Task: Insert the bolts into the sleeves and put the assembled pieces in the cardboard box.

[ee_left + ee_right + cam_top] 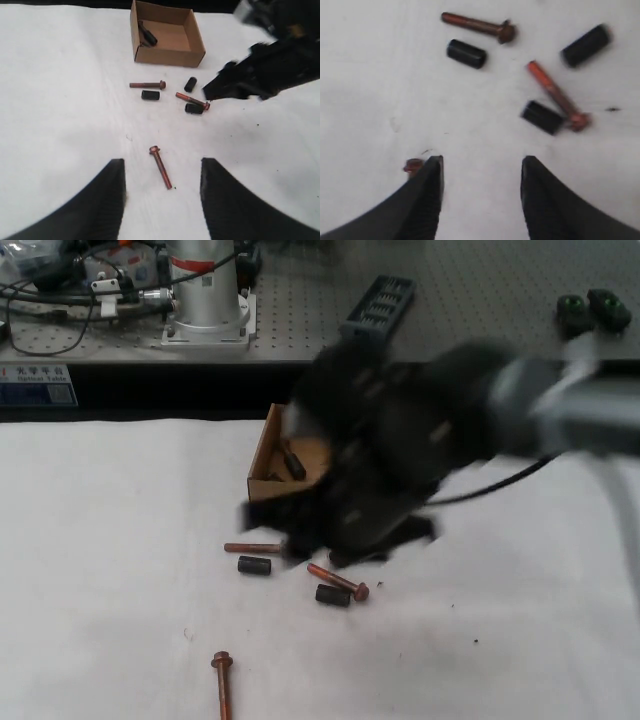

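Right gripper [481,164]: spread wide, empty; best centred over one sleeve [466,53] before closing squarely
Left gripper [162,163]: wide, empty; high up, well back from lone bolt [161,168]

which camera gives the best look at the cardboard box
The left wrist view: the whole cardboard box shows, open top up, with a dark piece lying inside. In the high view a blurred arm covers much of it. The right wrist view looks at loose bolts and sleeves.
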`<state>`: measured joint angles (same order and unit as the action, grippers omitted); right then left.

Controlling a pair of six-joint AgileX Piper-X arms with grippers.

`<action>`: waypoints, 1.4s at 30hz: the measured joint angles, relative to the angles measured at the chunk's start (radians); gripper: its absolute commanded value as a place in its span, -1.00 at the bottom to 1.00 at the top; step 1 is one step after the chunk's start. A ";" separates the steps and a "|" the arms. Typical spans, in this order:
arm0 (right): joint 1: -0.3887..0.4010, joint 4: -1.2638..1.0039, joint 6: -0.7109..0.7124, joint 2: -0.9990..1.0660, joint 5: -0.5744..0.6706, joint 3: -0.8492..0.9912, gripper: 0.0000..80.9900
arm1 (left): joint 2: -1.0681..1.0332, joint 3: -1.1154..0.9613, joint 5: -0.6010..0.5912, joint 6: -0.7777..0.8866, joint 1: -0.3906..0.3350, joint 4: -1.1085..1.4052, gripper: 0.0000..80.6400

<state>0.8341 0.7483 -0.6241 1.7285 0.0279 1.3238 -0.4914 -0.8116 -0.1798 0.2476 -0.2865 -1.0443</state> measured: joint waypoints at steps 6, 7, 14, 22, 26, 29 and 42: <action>-0.051 0.175 0.208 -0.295 -0.046 -0.004 -0.93 | -0.174 -0.001 -0.026 0.004 0.000 0.016 -0.14; -0.049 0.175 0.213 -0.303 -0.050 -0.004 -0.96 | -0.196 -0.001 -0.026 0.004 0.000 0.025 -0.14; -0.060 0.206 0.317 -0.437 -0.148 -0.046 -0.89 | -0.301 -0.001 -0.026 0.020 -0.033 0.122 -0.32; -0.060 0.182 0.318 -0.432 -0.098 -0.214 -0.89 | -0.422 -0.001 -0.026 0.083 -0.155 0.163 -0.35; -0.060 0.172 0.323 -0.435 -0.092 -0.219 -0.89 | -0.531 -0.001 -0.007 0.171 -0.230 0.239 -0.35; -0.062 0.161 0.337 -0.443 -0.097 -0.219 -0.89 | -0.573 -0.001 0.000 0.200 -0.245 0.267 -0.35; -0.118 0.144 0.415 -0.551 -0.129 -0.281 -0.89 | -0.838 -0.001 0.005 0.273 -0.252 0.355 -0.07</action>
<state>0.7161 0.8925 -0.2091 1.1778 -0.1007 1.0425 -1.3298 -0.8129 -0.1752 0.5207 -0.5381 -0.6889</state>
